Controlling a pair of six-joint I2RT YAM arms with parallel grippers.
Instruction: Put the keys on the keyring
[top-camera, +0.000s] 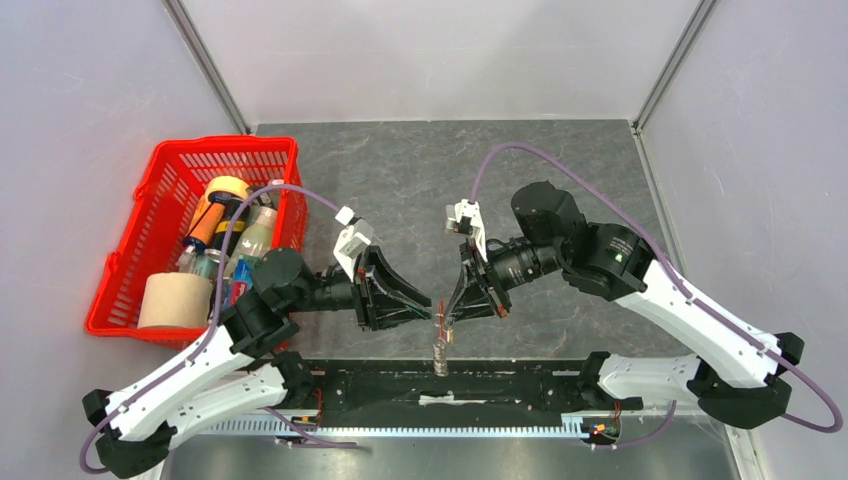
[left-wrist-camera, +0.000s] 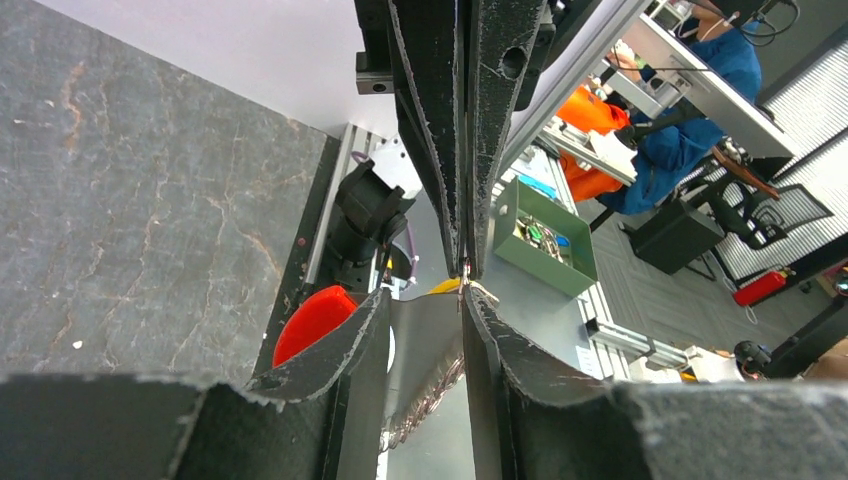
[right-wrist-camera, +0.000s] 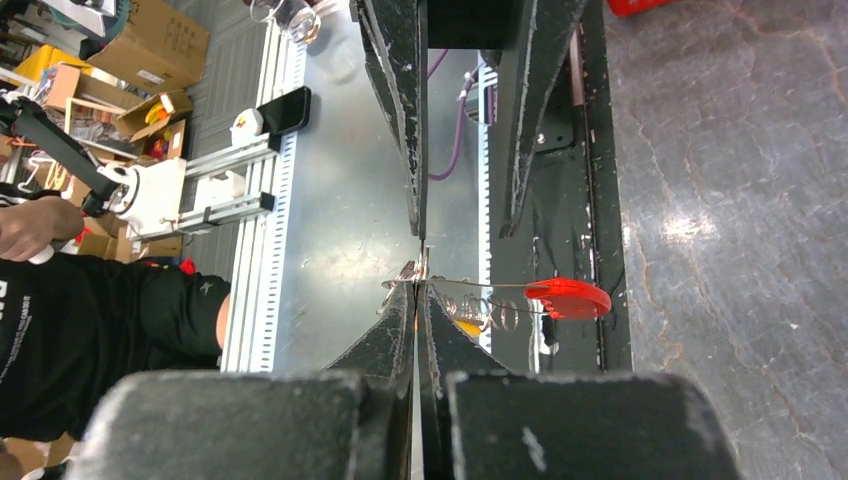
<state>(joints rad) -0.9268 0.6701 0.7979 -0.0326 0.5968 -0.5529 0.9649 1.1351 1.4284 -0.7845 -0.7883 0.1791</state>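
My right gripper (right-wrist-camera: 420, 290) is shut on the keyring where its thin wire meets a silvery key. The keyring's red part (right-wrist-camera: 568, 298) sticks out to the right, and it also shows in the left wrist view (left-wrist-camera: 312, 322). Small silvery keys (right-wrist-camera: 484, 314) hang on the wire, with a brass-yellow key (right-wrist-camera: 466, 326) beside them. In the top view the bunch of keys (top-camera: 440, 352) dangles below the two grippers' tips. My left gripper (left-wrist-camera: 425, 293) is open, tip to tip with the right gripper (left-wrist-camera: 466, 268). The fan of keys (left-wrist-camera: 430, 395) shows in its gap.
A red plastic basket (top-camera: 160, 190) with bottles, a tape roll and a paper roll stands at the left. A black rail (top-camera: 520, 378) runs along the near table edge under the hanging keys. Grey walls close in the back and both sides.
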